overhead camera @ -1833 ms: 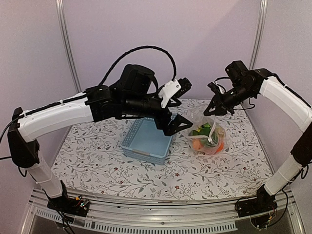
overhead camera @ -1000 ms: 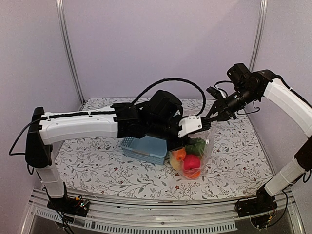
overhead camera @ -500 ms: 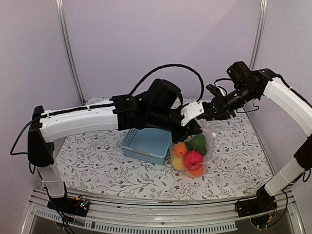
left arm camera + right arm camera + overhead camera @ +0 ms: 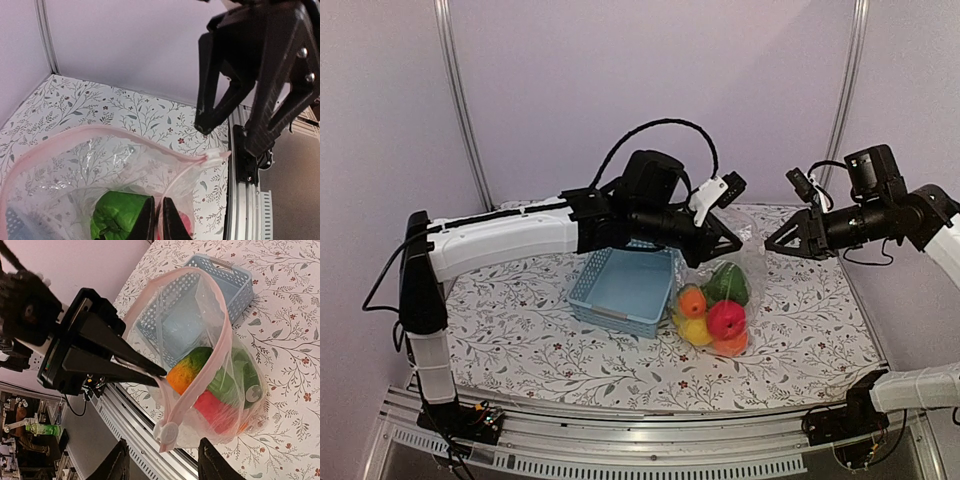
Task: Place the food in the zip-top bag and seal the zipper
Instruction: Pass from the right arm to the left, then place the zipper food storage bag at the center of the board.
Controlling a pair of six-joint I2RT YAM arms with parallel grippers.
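The clear zip-top bag (image 4: pixel 745 262) stands on the table beside the basket, holding the food: an orange (image 4: pixel 692 302), a red apple (image 4: pixel 726 320), a yellow piece (image 4: pixel 696 331) and a green piece (image 4: pixel 725 283). My left gripper (image 4: pixel 724 245) is shut on the bag's rim, and its fingertips (image 4: pixel 148 216) pinch the pink zipper (image 4: pixel 100 131). The mouth gapes open (image 4: pixel 225 340), with the white slider (image 4: pixel 167 432) at its near end. My right gripper (image 4: pixel 775 243) hangs open to the right of the bag, its fingers (image 4: pixel 122 455) apart with nothing between them.
A blue-grey lattice basket (image 4: pixel 625 290) sits just left of the bag. The floral tablecloth (image 4: pixel 520 330) covers the table, and the metal rail (image 4: pixel 650 440) runs along the near edge. Walls close in behind and at both sides.
My right gripper has opened, let go of the bag's rim and pulled away to the right. My left gripper has shut on the rim and now holds the bag alone.
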